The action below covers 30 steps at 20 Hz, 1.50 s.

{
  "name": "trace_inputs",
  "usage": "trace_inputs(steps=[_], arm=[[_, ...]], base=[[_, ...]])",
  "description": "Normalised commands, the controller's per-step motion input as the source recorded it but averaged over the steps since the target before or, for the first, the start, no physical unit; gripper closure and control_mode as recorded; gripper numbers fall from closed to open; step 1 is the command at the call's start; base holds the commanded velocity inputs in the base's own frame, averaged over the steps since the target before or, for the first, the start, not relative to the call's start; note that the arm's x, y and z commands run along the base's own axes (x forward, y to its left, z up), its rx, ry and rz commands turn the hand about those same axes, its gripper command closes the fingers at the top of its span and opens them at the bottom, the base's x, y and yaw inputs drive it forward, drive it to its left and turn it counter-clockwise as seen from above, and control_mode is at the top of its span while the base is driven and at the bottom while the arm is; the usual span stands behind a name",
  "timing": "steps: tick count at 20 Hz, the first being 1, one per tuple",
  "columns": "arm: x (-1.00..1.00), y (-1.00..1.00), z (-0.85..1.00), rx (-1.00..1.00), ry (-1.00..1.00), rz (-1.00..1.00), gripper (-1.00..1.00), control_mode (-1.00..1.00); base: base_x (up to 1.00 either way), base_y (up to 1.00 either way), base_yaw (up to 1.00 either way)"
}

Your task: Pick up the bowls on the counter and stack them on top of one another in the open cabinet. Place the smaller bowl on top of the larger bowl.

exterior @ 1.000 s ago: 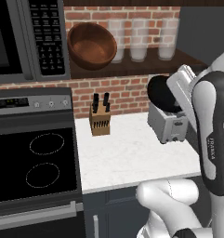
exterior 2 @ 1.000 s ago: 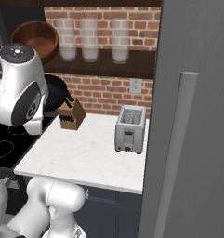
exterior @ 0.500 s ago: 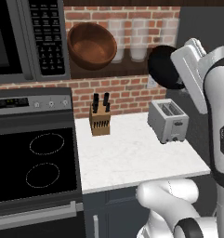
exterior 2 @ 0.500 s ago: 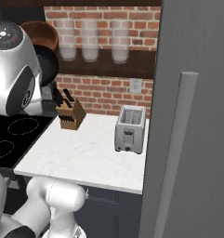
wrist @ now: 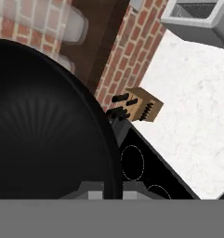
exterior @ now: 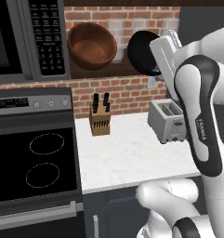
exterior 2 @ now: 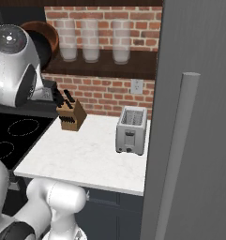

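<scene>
- Black and glossy, the smaller bowl [exterior: 143,52] hangs tilted on edge at shelf height, its rim clenched in the robot's hand [exterior: 163,52], just right of the larger bowl [exterior: 91,45].
- Reddish-brown and wooden, the larger bowl already rests, tipped forward, in the open cabinet [exterior: 99,70] beside the microwave [exterior: 25,39].
- Below, the white worktop [exterior: 127,155] carries a knife block [exterior: 100,120] and a toaster [exterior: 168,121].
- By this reading, the carry is nearly done and the placing remains.
- Doing it well likely means swinging the black bowl left over the brown one's centre, levelling it mouth-up, lowering gently clear of the jars [exterior 2: 91,40], then releasing only once it nests.
</scene>
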Motion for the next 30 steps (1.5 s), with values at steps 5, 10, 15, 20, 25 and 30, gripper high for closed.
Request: trace_inputs(steps=[5, 10, 15, 20, 25, 30], arm=[[0.48, 0.10, 0.59, -0.03, 0.11, 0.07, 1.00, -1.00], [0.35, 0.12, 0.31, -0.05, 0.01, 0.06, 1.00, -1.00], [0.53, 0.10, 0.00, -0.04, 0.08, 0.00, 1.00, -1.00], [0.46, 0.26, -0.12, -0.04, 0.01, 0.00, 1.00, -1.00], [0.59, 0.29, -0.03, -0.03, 0.00, 0.00, 1.00, -1.00], [0.52, 0.28, -0.07, -0.02, 0.00, 0.00, 1.00, -1.00]], base=[[0.00, 0.00, 0.00], [0.00, 0.00, 0.00], [0.00, 0.00, 0.00], [0.00, 0.00, 0.00], [0.00, 0.00, 0.00], [0.00, 0.00, 0.00]])
